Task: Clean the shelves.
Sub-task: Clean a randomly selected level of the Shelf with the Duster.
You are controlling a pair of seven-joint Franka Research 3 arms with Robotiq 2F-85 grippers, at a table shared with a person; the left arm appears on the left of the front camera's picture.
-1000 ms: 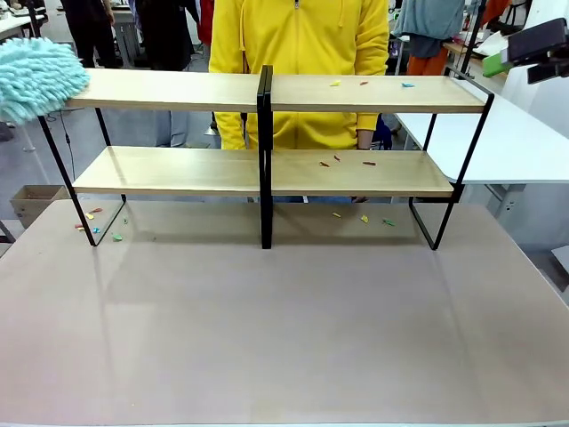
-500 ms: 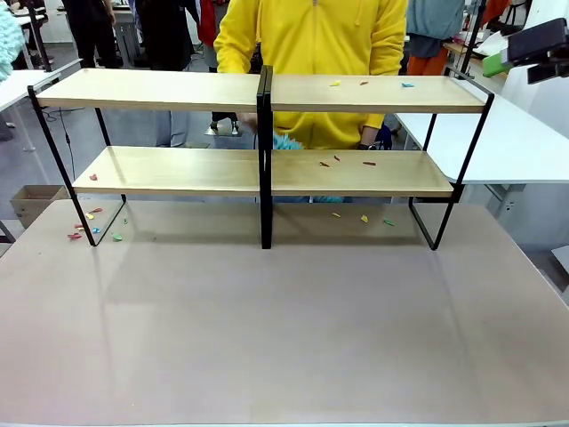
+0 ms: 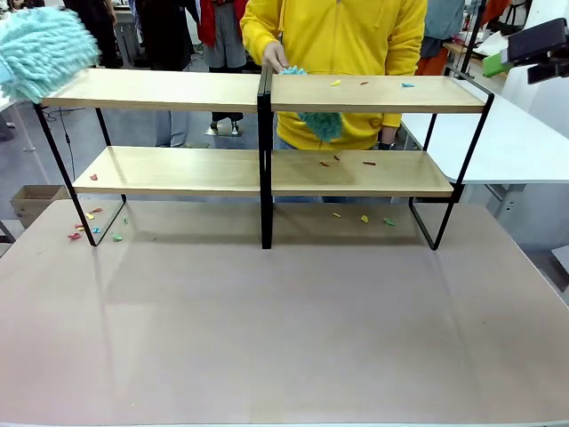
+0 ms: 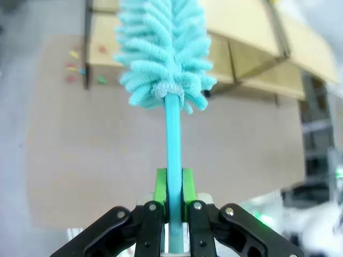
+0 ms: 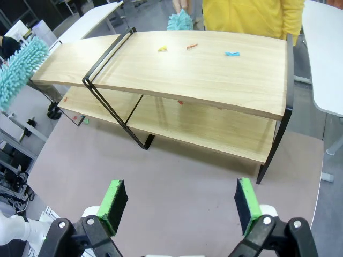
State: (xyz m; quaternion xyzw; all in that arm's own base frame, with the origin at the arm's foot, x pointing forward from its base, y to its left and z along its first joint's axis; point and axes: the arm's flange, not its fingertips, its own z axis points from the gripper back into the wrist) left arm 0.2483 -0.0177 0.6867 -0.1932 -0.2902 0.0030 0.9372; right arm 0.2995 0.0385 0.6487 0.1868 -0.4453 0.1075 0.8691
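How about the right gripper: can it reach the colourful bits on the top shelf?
Probably yes. The right gripper hangs open high beside the shelves, and the colourful bits lie uncovered on top; the person's duster hangs off at the far edge.

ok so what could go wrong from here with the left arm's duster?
1. The person's hand with a second duster is by the centre post of the shelves; sweeping the left gripper and its duster rightward toward the top-board scraps might hit them.
2. Swept scraps would likely drop onto the table, where other scraps lie.

white side table (image 3: 524,133) stands over grey floor (image 3: 133,129).
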